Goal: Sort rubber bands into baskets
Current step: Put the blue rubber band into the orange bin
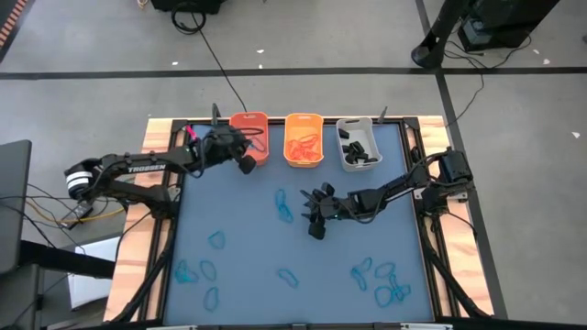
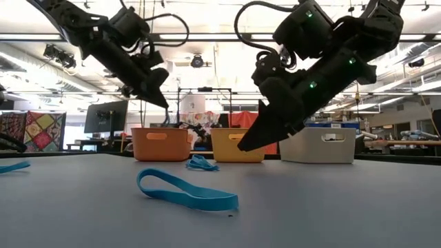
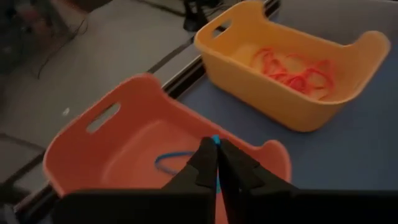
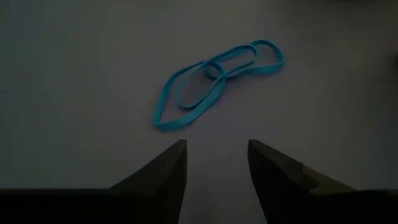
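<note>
Tabletop blue bands (image 4: 214,81) before right end effector (image 4: 216,163)

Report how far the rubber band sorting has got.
Done: orange loops lie in the yellow-orange plastic basket, chunky black ones in the grey-white basket. In hand: the left gripper is shut on a thin blue rubber band over the orange basket, which holds one blue loop. The open right gripper faces a blue cluster. Left: many blue bands.

Table (image 1: 248,238): dark blue-grey top, wooden edging at frame left and right. Three baskets in a row at upper centre: orange (image 1: 249,137), yellow-orange (image 1: 304,139), grey-white (image 1: 359,144). Blue rubber bands (image 1: 284,206) scattered over centre, lower left, lower right.
</note>
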Controlling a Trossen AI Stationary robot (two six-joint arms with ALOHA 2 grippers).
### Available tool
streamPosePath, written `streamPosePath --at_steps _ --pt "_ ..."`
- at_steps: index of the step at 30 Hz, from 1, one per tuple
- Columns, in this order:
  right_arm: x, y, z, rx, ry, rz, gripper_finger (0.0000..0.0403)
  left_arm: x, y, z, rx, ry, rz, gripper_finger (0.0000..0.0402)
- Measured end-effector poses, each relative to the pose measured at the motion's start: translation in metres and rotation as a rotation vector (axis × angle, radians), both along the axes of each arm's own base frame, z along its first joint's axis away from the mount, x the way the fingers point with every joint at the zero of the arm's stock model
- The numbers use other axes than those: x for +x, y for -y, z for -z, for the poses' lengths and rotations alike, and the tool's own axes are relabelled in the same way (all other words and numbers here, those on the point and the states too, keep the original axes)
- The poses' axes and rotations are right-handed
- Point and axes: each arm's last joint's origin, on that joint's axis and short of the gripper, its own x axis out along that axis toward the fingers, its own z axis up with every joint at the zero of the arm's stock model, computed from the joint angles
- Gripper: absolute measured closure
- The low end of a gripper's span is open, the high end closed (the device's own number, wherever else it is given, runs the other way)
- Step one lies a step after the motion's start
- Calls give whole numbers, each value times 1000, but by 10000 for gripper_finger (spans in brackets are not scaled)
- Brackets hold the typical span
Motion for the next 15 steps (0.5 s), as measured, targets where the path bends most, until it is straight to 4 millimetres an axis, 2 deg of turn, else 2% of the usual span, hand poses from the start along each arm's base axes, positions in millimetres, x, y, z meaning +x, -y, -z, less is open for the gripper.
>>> streamPosePath --at_steps 3,10,15 --pt "0 0 0 4 0 -6 221 -3 -4 2 -21 -7 -27 351" --pt "1 0 -1 11 15 -2 223 -10 -9 6 -53 -40 -72 243" --pt "2 -1 -3 21 39 2 228 -11 -10 5 -49 -50 -68 210"
